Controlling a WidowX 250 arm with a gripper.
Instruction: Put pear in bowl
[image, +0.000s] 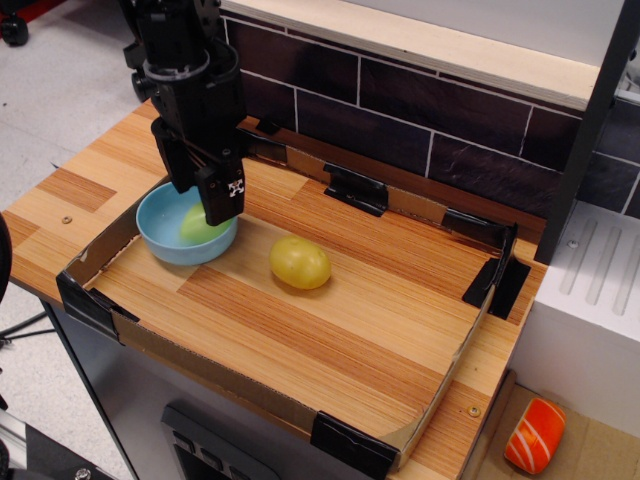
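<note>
Gripper (203, 200) above pear (198, 226) in bowl (160, 235)

The pear (197, 226) lies inside the blue bowl (160, 237), resting against the bowl's right inner wall. The gripper (203, 200) hangs directly above the bowl with its fingers parted and nothing between them; it is clear of the pear. A yellow fruit (299, 263) sits on the wooden tray (330, 330), just right of the bowl and apart from it. An orange object (534, 436) lies off the counter, lower right.
</note>
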